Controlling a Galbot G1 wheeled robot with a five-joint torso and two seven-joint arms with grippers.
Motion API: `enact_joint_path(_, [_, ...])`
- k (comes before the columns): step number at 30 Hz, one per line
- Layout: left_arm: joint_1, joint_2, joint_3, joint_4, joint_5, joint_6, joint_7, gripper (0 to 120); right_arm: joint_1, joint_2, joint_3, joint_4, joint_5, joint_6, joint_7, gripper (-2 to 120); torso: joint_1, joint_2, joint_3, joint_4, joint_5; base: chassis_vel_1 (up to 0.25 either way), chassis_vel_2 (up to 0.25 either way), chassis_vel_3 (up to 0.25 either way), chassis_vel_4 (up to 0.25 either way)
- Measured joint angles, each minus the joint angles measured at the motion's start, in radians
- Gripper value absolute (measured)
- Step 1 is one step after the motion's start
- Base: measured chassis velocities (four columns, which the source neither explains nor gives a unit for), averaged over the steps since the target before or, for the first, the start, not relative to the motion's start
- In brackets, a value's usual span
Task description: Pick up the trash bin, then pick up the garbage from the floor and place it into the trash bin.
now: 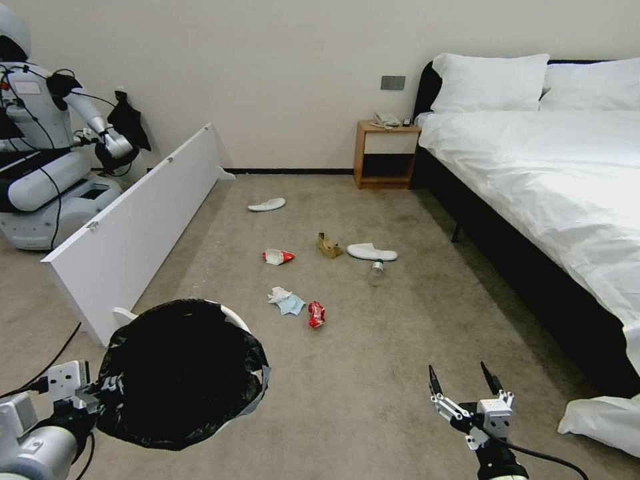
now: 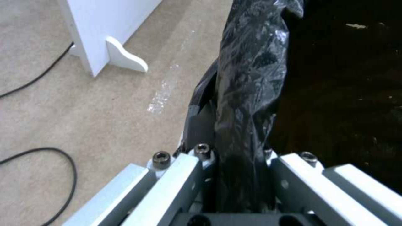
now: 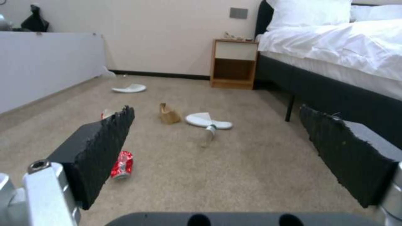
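The trash bin (image 1: pixel 180 370), white with a crinkled black bag over its rim, hangs at the lower left of the head view. My left gripper (image 1: pixel 100 390) is shut on its rim; the left wrist view shows the bag-covered rim (image 2: pixel 247 103) pinched between the fingers. My right gripper (image 1: pixel 463 383) stands open above bare carpet at the lower right. Garbage lies ahead on the floor: a crushed red can (image 1: pixel 316 314) (image 3: pixel 122 164), a crumpled tissue (image 1: pixel 287 300), a red-white wrapper (image 1: pixel 277 256), a brown paper bag (image 1: pixel 328 246) (image 3: pixel 169 114), a clear bottle (image 1: pixel 377 272) (image 3: pixel 208 135) and two white slippers (image 1: pixel 371 251) (image 1: pixel 267 205).
A bed (image 1: pixel 553 173) with a dark frame runs along the right, a wooden nightstand (image 1: pixel 387 155) at the far wall. A white board (image 1: pixel 133 227) stands on edge at the left, another robot (image 1: pixel 53 153) behind it. Black cables (image 2: pixel 37 163) lie on the carpet nearby.
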Motion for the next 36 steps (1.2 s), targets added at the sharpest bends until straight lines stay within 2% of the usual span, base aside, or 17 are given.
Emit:
enact_joint_path(16, [-0.002,-0.003,0.011,0.004,0.019,0.000,0.000,3,0.005,-0.002,0.007,-0.004,0.005,0.000,-0.007,100,0.000,0.000,0.000,-0.0001,0.0000,-0.074,0.079,0.066,-0.080])
enact_joint_path(36, [-0.004,-0.003,0.015,0.005,0.031,-0.001,0.000,3,0.005,-0.004,0.013,0.001,0.010,0.002,-0.011,100,0.000,0.000,0.000,0.0000,0.0000,-0.112,0.113,0.118,-0.114])
